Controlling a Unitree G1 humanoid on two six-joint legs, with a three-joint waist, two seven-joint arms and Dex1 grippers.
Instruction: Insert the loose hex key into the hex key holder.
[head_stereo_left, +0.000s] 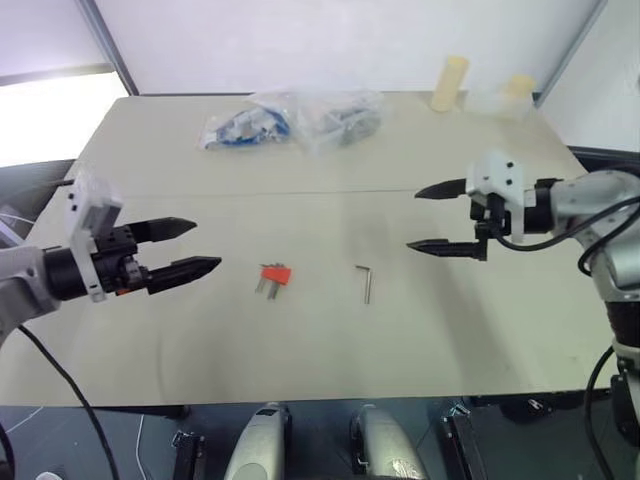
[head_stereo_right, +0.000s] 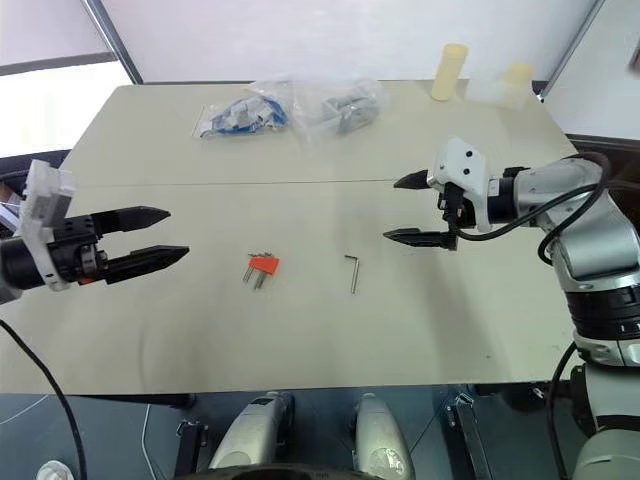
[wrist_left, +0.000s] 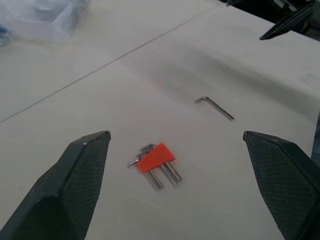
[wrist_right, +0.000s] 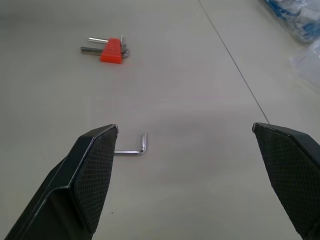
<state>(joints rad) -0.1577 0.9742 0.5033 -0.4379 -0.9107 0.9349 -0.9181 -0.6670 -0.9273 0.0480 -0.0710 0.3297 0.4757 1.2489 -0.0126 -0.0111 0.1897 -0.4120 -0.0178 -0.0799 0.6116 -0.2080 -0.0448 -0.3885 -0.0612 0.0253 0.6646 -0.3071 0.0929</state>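
One loose hex key (head_stereo_left: 365, 283) lies flat on the counter (head_stereo_left: 300, 350), near the middle, with its short bent end toward twelve o'clock. At its nine o'clock, near but not touching, sits one hex key holder (head_stereo_left: 276, 274), a small red block; two short grey keys clearly stick out toward six o'clock, and a further bit of grey metal shows at its other edge, too small to count.

By my judgement the key is stiff, light and slick, and so thin against the counter that it may skid or roll when pinched; the long shank, close to the bend, looks like the best place to take hold. The holder is light too and would likely slide unless steadied.

Farther out, the left hand (head_stereo_left: 190, 250) hovers at nine o'clock of the holder, its two fingers spread and gripping nothing. The right hand (head_stereo_left: 430, 217) hangs at two o'clock of the key, likewise spread wide and empty.

Beyond them, two clear plastic bags (head_stereo_left: 290, 122) lie at twelve o'clock near the far edge, and two pale cylinders (head_stereo_left: 449, 83) stand at one o'clock.
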